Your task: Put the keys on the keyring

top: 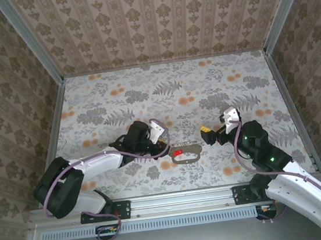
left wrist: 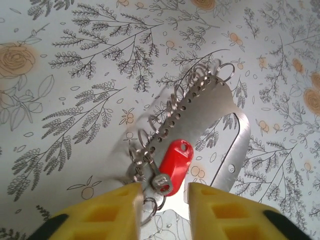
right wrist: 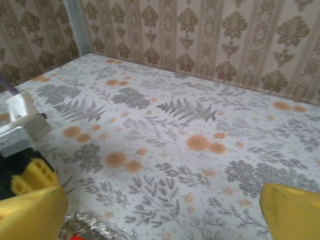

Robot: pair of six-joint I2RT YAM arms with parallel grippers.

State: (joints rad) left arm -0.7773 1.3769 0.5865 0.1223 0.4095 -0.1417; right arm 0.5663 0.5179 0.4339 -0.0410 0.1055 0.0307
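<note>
The keyring (top: 191, 154) lies flat on the flowered table in front of the arms, a grey metal loop with a row of holes and small split rings along one side (left wrist: 200, 112). The red key (top: 177, 152) rests on its left end. In the left wrist view the red key (left wrist: 175, 162) lies on the loop with a small silver key (left wrist: 163, 182) beside it. My left gripper (left wrist: 164, 205) is open, its yellow pads (left wrist: 107, 212) on either side of that end, close above it. My right gripper (top: 207, 134) is wide open just right of the keyring, holding nothing.
The flowered table (top: 203, 85) is walled on three sides by patterned panels (top: 159, 15). In the right wrist view the left arm's white wrist block (right wrist: 22, 122) stands at the left, and the split rings (right wrist: 85, 227) peek in at the bottom edge.
</note>
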